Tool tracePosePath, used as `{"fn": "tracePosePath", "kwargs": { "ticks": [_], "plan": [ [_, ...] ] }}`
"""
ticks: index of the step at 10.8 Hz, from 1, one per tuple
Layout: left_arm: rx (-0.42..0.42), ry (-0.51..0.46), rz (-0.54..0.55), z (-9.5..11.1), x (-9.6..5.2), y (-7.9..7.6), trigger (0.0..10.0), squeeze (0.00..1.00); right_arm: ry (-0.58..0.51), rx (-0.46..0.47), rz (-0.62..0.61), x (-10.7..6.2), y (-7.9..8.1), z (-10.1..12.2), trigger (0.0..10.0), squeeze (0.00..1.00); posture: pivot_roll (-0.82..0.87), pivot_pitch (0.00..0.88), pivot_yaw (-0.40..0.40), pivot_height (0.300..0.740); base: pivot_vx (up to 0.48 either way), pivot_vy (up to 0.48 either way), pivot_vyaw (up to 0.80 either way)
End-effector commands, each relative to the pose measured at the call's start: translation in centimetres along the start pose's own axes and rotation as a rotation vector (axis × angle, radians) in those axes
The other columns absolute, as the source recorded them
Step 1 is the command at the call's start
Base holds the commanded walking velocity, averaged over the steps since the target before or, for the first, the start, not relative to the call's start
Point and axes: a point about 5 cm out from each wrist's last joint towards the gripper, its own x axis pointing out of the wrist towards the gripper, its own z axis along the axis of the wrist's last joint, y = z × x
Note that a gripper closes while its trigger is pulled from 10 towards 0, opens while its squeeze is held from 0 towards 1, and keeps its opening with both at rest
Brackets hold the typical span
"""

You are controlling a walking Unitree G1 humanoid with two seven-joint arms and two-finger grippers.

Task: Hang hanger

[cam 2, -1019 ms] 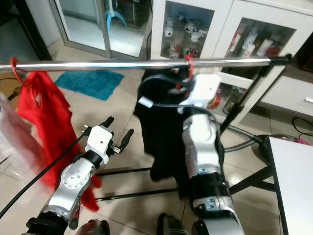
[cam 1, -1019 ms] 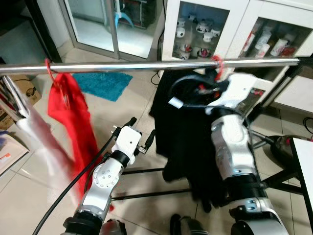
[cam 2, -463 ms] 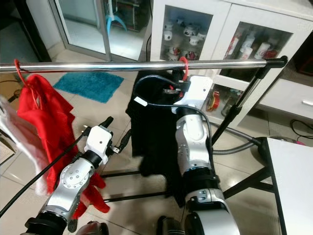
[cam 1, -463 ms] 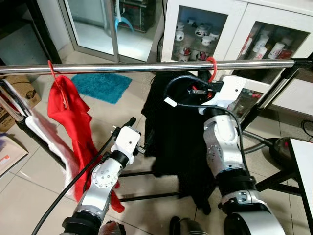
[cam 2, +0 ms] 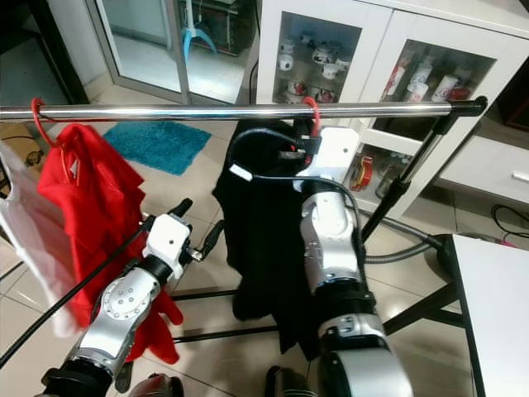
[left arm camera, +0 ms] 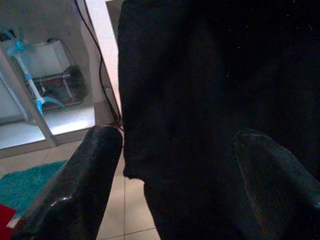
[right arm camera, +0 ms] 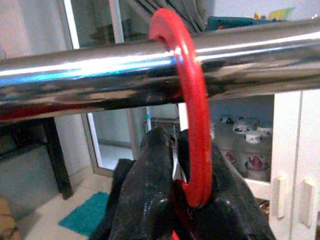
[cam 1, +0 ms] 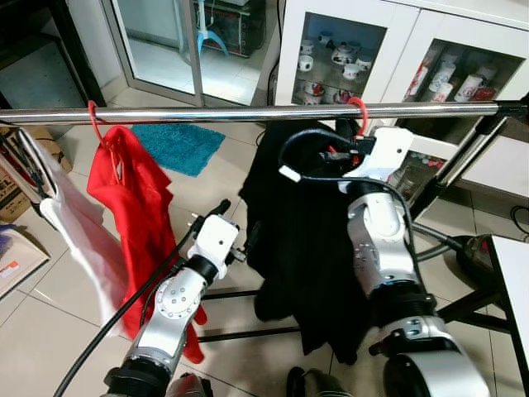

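A red hanger hook [right arm camera: 187, 100] sits over the chrome rail [cam 1: 207, 114], right of the rail's middle. From it hangs a black garment [cam 1: 306, 240]. My right gripper [right arm camera: 192, 200] is just under the rail, shut on the hook's lower end; it also shows in the head views [cam 1: 343, 151]. My left gripper [cam 1: 235, 227] is lower, at the black garment's left edge, open with nothing between its fingers. The left wrist view has the black cloth close in front of the two spread fingers [left arm camera: 85, 185].
A red garment [cam 1: 136, 207] on a red hook and a white garment [cam 1: 78, 248] hang at the rail's left end. Behind stand a white glass-door cabinet [cam 1: 339, 58] with cups and a teal rug [cam 1: 178, 142]. Rack base bars [cam 1: 248, 291] cross the floor; a white table corner [cam 1: 512, 273] is at right.
The view has shifted a little. The red and white garments have swung to the right and the black garment has swayed. My right gripper still holds the hook at the rail.
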Motion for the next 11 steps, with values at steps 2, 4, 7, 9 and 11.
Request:
{"fn": "tracePosePath", "kwargs": {
  "ticks": [2, 4, 7, 9, 11],
  "plan": [
    [0.015, -0.003, -0.013, 0.0, -0.2, -0.3, 10.0, 0.00, 0.132, -0.092, 0.054, -1.2, -1.4, -1.7, 10.0, 1.00, -0.01, 0.117, -0.038, 0.740, 0.000, 0.000, 0.00],
    [0.020, -0.002, -0.012, 0.0, -0.3, -0.2, 10.0, 0.00, 0.105, -0.131, 0.107, -0.6, -2.2, -0.3, 10.0, 1.00, -0.01, 0.110, -0.039, 0.740, 0.000, 0.000, 0.00],
    [0.021, -0.003, -0.010, 0.0, -0.3, -0.2, 10.0, 0.00, 0.111, -0.213, 0.203, 0.0, -3.5, 1.5, 10.0, 1.00, -0.01, 0.108, -0.046, 0.740, 0.000, 0.000, 0.00],
    [0.016, -0.005, -0.007, 0.0, -0.3, -0.4, 10.0, 0.00, 0.125, -0.244, 0.172, 0.3, -5.3, 2.2, 10.0, 1.00, -0.02, 0.116, -0.055, 0.740, 0.000, 0.000, 0.00],
    [0.012, -0.004, -0.001, -0.1, -0.4, -0.5, 10.0, 0.00, 0.154, -0.304, 0.133, 0.7, -6.0, 2.3, 10.0, 0.67, -0.02, 0.118, -0.057, 0.740, 0.000, 0.000, 0.00]
  ]
}}
